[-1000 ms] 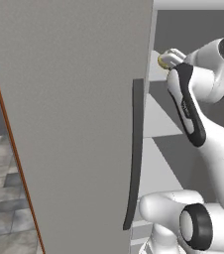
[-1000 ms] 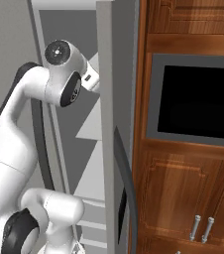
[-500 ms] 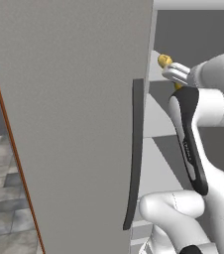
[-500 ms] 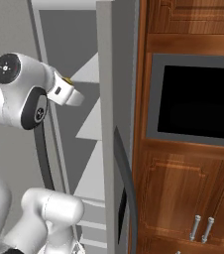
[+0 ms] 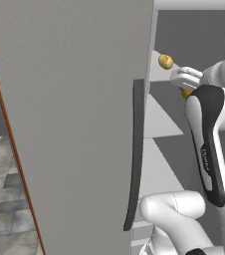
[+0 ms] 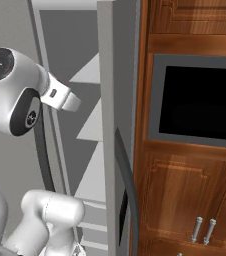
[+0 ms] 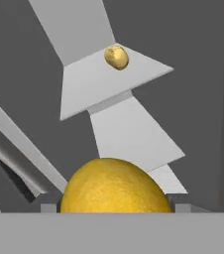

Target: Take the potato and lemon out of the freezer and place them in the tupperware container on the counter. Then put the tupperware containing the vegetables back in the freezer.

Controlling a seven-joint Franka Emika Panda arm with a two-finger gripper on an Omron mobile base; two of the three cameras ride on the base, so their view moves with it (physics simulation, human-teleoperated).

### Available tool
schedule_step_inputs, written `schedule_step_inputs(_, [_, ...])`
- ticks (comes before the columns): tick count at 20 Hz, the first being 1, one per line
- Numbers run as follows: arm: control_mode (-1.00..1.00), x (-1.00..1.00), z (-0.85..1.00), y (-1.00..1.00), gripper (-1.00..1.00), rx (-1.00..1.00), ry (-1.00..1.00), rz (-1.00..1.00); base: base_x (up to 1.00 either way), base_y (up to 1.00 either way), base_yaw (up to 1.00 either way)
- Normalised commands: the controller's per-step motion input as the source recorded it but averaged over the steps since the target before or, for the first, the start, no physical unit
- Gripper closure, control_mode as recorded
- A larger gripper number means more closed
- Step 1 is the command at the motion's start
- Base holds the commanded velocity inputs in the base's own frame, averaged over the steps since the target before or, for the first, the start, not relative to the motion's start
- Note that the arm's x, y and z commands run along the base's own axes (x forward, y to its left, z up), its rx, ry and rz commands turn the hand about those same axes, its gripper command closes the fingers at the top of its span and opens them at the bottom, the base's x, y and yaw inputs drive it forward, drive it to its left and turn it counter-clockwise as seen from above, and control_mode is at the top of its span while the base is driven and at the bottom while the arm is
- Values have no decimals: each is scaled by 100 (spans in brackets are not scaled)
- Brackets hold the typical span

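Yellow-orange lemon [image 7: 116,187] sits big and close at the bottom of the hand view, right between the two dark finger tips of the tool [image 7: 115,203], and the jaws look clamped on its sides at a wide spread, so I'd say the tool is gripping the lemon. From the left base view you can just catch a sliver of that lemon [image 5: 186,93] tucked under the white hand, out in front of the freezer [image 5: 84,124], whose flat grey door with the long dark handle [image 5: 136,154] stands swung open. Potato [image 7: 116,56], the dull tan lumpy one, sits alone on a pale grey freezer shelf [image 7: 99,79], near that shelf's far edge in the hand view; it also shows in the left base view [image 5: 165,61] on the shelf just above the hand, apart from it. Over on the right base view there's a reddish-brown wooden cabinet [image 6: 185,195] with a dark oven window [image 6: 202,102] beside the freezer.
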Motion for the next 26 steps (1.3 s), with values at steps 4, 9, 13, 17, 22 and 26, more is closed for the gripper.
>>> schedule_step_inputs(4, [100, -5, 0, 4, 100, 0, 1, 1, -65, 22, 2])
schedule_step_inputs(9, [100, 0, 0, 0, 100, 0, 0, 0, -100, 78, 3])
schedule_step_inputs(13, [100, 0, 0, 0, 100, 0, 0, 0, -28, 100, 10])
schedule_step_inputs(17, [100, 0, 0, 0, 100, 0, 0, 0, 28, 100, 7])
schedule_step_inputs(22, [100, 0, 0, 0, 100, 0, 0, 0, 52, 100, 6])
schedule_step_inputs(26, [100, 0, 0, 0, 100, 0, 0, 0, 59, 100, 18])
